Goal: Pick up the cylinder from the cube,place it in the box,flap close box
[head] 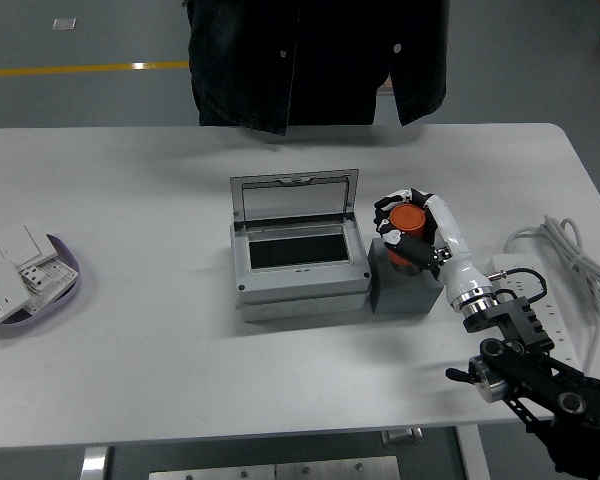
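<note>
An orange cylinder (409, 224) is held just above the dark grey cube (405, 287), with my right hand (408, 232) shut on it, fingers curled around its sides. The grey box (298, 263) stands left of the cube with its clear flap lid (295, 198) raised and its dark opening showing. My right arm (525, 372) comes in from the lower right corner. My left hand does not show.
A white power strip (536, 306) with a coiled cable (574, 255) lies at the right edge. A purple dish (64, 268) with white switch plates sits at the far left. A person in a dark shirt (315, 60) stands at the far side.
</note>
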`<action>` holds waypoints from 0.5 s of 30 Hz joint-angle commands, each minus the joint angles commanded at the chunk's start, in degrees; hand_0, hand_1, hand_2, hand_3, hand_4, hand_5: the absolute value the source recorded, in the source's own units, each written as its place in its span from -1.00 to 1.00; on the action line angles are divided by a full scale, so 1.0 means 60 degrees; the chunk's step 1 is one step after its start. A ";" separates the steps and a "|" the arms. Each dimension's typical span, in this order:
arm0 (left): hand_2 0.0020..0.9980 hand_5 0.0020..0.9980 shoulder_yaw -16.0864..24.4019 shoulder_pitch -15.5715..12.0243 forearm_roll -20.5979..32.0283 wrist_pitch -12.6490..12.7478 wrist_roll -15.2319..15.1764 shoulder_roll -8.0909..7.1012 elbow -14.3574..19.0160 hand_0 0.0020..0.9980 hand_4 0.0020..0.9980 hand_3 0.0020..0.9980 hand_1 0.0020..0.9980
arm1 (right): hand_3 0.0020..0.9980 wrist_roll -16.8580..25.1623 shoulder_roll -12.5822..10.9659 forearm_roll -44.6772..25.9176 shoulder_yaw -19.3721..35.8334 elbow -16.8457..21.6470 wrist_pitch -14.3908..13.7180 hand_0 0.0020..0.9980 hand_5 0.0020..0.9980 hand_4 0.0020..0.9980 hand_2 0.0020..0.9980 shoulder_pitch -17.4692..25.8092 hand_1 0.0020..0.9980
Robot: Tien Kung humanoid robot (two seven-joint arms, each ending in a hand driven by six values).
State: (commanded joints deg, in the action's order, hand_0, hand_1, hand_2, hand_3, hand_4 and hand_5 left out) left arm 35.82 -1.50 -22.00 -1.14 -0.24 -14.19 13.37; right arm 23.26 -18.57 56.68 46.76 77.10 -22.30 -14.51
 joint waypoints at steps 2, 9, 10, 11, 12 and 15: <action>0.29 -0.52 -0.0031 -0.0006 0.0026 -0.0001 0.0001 0.0003 -0.0008 0.19 0.61 0.36 0.28 | -0.60 -0.0172 -0.0030 0.0281 -0.0094 0.0384 -0.0125 -0.44 -1.00 -1.00 -0.49 -0.0078 -0.45; 0.29 -0.52 -0.0216 -0.0016 0.0190 -0.0004 0.0001 0.0001 -0.0052 0.19 0.61 0.36 0.28 | -0.62 -0.1306 0.0270 0.1825 -0.1019 0.1204 -0.0463 -0.45 -1.00 -1.00 -0.52 -0.0837 -0.49; 0.29 -0.52 -0.0248 -0.0016 0.0217 -0.0005 -0.0002 0.0002 -0.0058 0.19 0.61 0.36 0.28 | -0.62 -0.1544 0.0342 0.2141 -0.1172 0.1194 -0.0420 -0.45 -1.00 -1.00 -0.52 -0.1003 -0.49; 0.29 -0.52 -0.0273 -0.0016 0.0240 -0.0007 -0.0005 0.0003 -0.0063 0.19 0.61 0.36 0.28 | -0.65 -0.1760 0.0401 0.2446 -0.1304 0.1169 -0.0353 -0.72 -1.00 -1.00 -0.59 -0.1161 -0.67; 0.29 -0.52 -0.0299 -0.0015 0.0261 -0.0008 -0.0009 0.0001 -0.0066 0.19 0.61 0.36 0.28 | -0.65 -0.2005 0.0463 0.2769 -0.1448 0.1131 -0.0252 -0.72 -1.00 -1.00 -0.59 -0.1344 -0.67; 0.29 -0.52 -0.0365 -0.0012 0.0318 -0.0008 -0.0017 -0.0013 -0.0079 0.19 0.61 0.36 0.28 | -0.65 -0.2805 0.0629 0.3868 -0.1852 0.1029 0.0133 -0.72 -1.00 -1.00 -0.59 -0.1876 -0.67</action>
State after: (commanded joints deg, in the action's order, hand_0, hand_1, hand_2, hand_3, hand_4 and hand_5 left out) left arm 33.63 -1.57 -20.09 -1.19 -0.34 -14.26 12.89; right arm 6.43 -14.79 79.89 35.64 83.27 -21.50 -25.76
